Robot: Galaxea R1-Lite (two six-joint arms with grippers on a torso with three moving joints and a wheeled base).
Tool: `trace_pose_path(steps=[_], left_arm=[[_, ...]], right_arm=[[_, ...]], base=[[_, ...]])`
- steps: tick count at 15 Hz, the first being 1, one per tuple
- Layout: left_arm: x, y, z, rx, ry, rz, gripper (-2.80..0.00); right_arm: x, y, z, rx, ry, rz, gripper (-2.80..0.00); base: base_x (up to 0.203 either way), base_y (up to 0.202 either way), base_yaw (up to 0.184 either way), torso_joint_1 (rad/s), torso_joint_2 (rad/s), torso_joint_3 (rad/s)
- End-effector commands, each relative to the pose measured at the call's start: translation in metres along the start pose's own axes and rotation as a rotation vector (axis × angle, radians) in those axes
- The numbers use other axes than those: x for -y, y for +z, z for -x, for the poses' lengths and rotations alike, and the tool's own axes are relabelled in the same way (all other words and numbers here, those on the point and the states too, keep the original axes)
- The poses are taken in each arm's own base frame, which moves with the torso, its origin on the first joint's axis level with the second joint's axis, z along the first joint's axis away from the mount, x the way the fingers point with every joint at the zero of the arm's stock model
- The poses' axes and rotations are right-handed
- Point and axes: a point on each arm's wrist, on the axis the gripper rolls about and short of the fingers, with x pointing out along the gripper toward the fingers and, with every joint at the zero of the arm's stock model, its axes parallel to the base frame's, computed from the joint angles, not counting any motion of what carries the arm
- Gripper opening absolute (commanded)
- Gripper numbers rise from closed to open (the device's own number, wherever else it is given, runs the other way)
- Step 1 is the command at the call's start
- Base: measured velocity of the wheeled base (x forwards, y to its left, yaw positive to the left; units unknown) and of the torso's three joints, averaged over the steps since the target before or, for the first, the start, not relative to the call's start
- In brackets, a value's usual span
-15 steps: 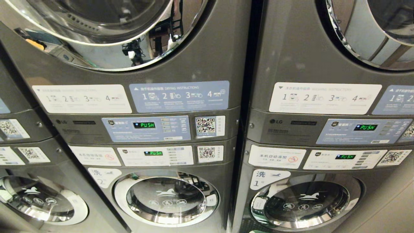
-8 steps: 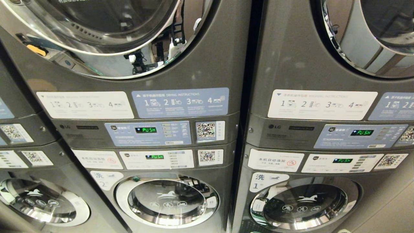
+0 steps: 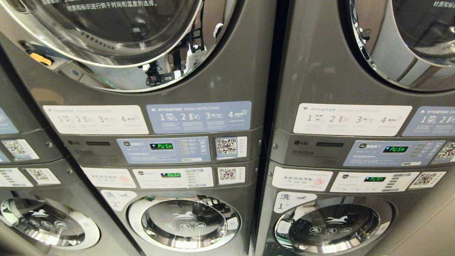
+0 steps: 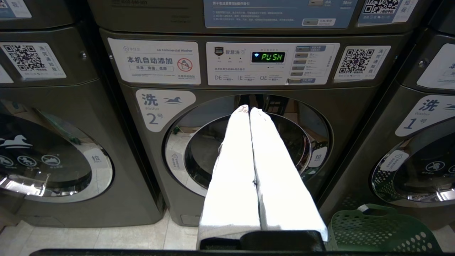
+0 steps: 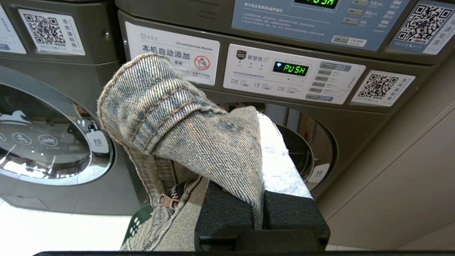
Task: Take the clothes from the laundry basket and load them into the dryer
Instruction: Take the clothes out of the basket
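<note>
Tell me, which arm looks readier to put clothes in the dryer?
The right. Its gripper is shut on the denim garment, while the left gripper is shut and empty, pointing at washer 2's door.

- Your head view cuts off both upper dryer doors (image 3: pixel 106 39) at 12 o'clock.
- The laundry basket (image 4: pixel 376 231) runs off the left wrist frame at 5 o'clock.
- Denim jeans (image 5: pixel 185 142) hide most of the right gripper's fingers (one white finger (image 5: pixel 280 163) peeks out at 3 o'clock).
- Panel small print is unreadable.
</note>
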Motion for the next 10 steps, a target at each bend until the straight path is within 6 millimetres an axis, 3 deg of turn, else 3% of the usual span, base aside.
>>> trace_pose_path(steps=[1,10], left_arm=[[0.0000,0.0000,0.0000,0.001,0.000,0.000,-2.80],[0.0000,0.0000,0.0000,0.001,0.000,-0.001,-2.80]], right_arm=[[0.0000,0.0000,-0.0001,-0.001,0.001,0.001,-2.80],[0.0000,0.0000,-0.0001,-0.001,0.001,0.003,-2.80]], base=[[0.000,0.000,0.000,0.056,-0.12,-0.058],[0.000,0.000,0.000,0.069,-0.13,-0.069]])
